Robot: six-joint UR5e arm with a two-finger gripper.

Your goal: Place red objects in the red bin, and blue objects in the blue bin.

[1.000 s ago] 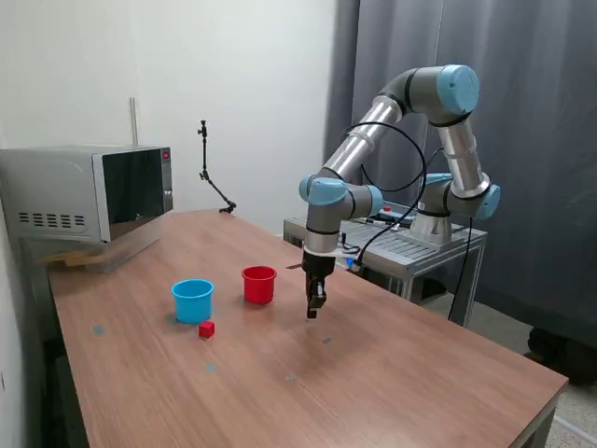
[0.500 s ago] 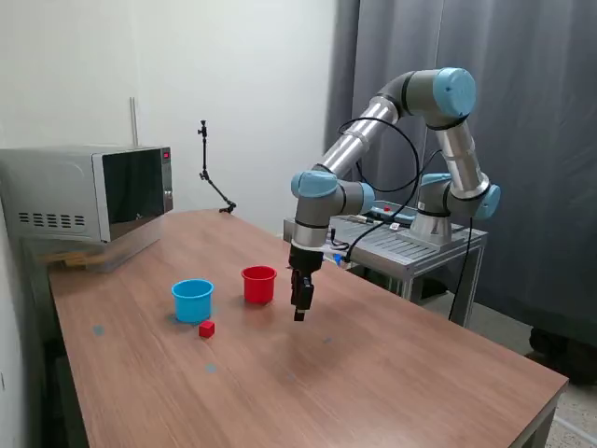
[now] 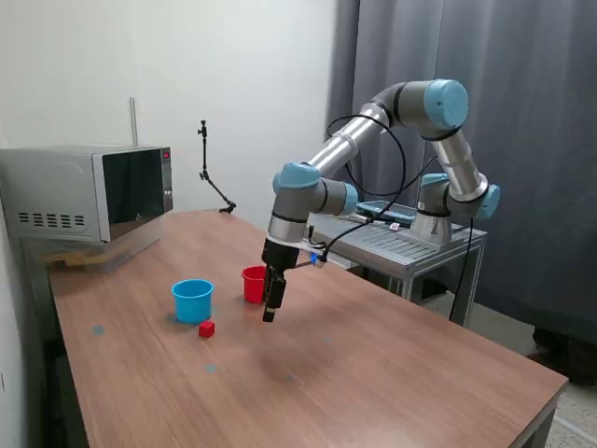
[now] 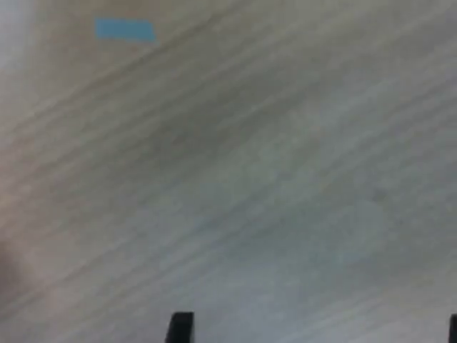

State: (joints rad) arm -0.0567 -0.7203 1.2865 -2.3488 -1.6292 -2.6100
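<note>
Right now I see the wooden table [image 3: 373, 373] filling most of the exterior view, with the microwave [image 3: 84, 191] at its far corner on that view's left. My arm reaches down so the gripper [image 3: 270, 315] hangs fingers-down, long axis near vertical, just in front of the red cup [image 3: 252, 283]; the wrist view shows its fingertips [image 4: 180, 327] spread wide over bare wood, holding nothing. The light blue cup [image 3: 193, 300] stands upright near the red one, and one red cube [image 3: 206, 329] lies just beside it.
</note>
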